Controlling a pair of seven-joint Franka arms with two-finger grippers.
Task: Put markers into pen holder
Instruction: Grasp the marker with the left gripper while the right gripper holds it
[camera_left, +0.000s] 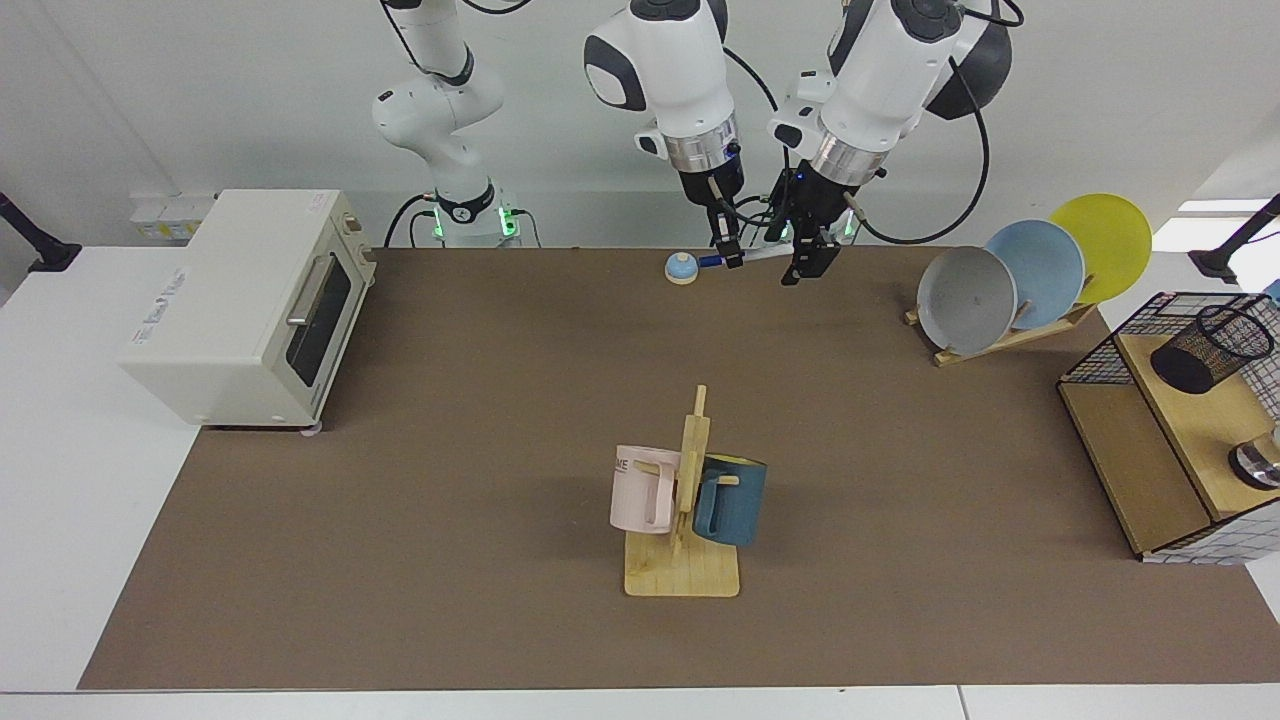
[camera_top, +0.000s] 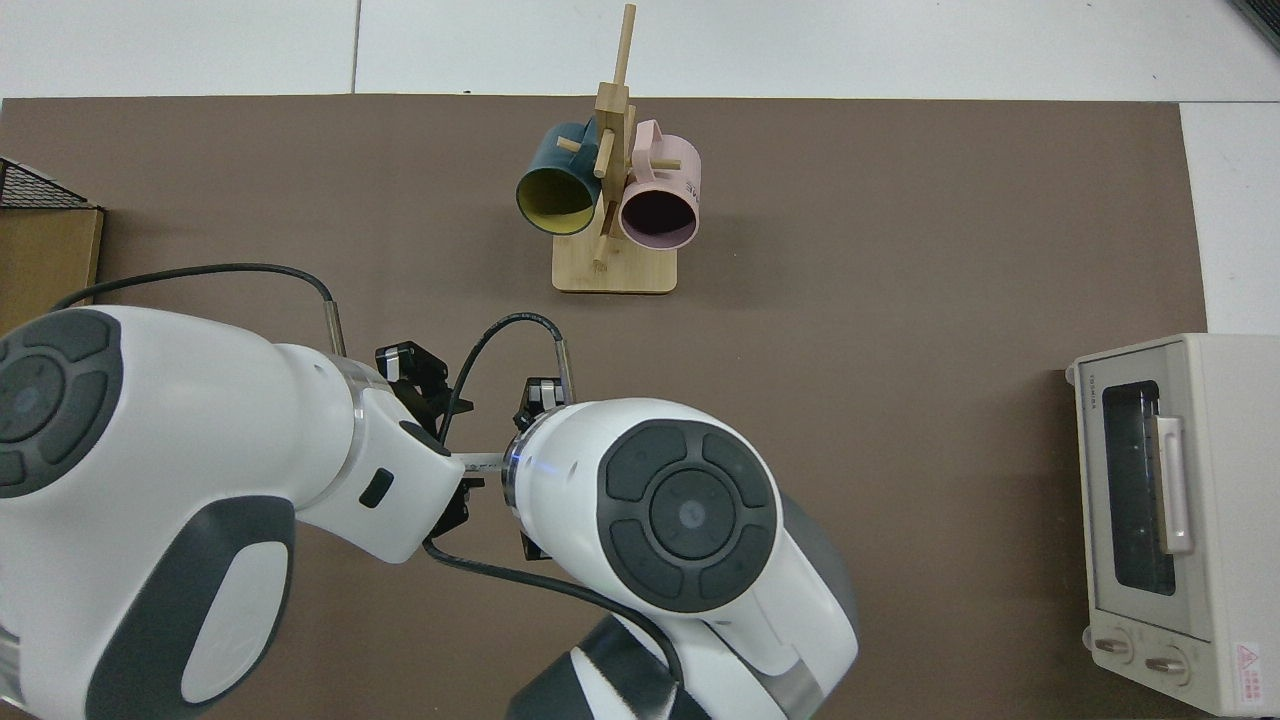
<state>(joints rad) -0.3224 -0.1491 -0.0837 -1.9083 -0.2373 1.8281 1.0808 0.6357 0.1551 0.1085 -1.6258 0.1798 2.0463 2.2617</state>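
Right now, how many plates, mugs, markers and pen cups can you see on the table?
Plates: 3, grey, blue, yellow
Mugs: 2, pink, blue
Markers: 1, held by the right hand, with the left hand beside it
Pen holders: 1
Total: 7

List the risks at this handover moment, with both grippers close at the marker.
1. The right gripper holds the marker near its blue end; the left gripper closing on the free end may knock it loose.
2. The wrists nearly touch in the top view; they could collide.
3. The pen holder sits tilted inside the wire basket, a hard target.
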